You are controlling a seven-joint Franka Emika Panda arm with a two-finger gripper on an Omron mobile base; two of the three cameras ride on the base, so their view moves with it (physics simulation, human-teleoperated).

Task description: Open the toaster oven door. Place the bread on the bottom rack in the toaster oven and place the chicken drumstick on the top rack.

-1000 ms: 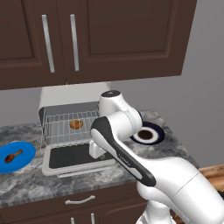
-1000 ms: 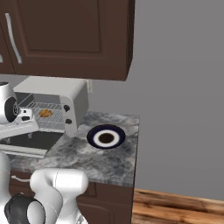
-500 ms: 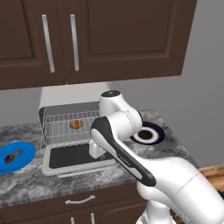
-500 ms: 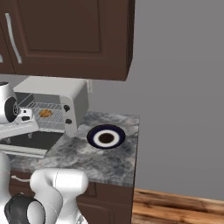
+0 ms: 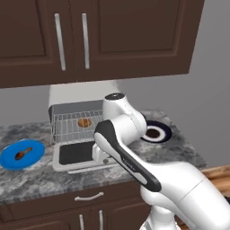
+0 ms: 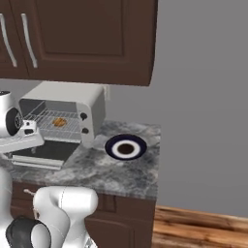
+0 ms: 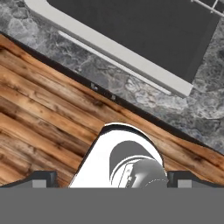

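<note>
Toaster oven [image 5: 83,114] stands on the marbled grey surface [image 5: 40,177] below the dark wall cabinets [image 5: 112,36]. Toaster oven door [image 5: 78,152] is folded down flat, dark glass facing up; the hand view looks down on it [image 7: 131,30] and on the surface edge with wood floor [image 7: 39,127] beyond. Bread [image 5: 84,122] lies on a wire rack inside the oven, seen too at [image 6: 59,122]; which of the two racks cannot be told. Chicken drumstick [image 5: 22,154] rests on a blue plate [image 5: 21,155], left of the oven and apart from it. A dark-rimmed plate [image 6: 125,147] sits right of the oven. Claw [image 7: 111,181] open, fingertips wide apart, gripping nothing, short of the door's front edge
</note>
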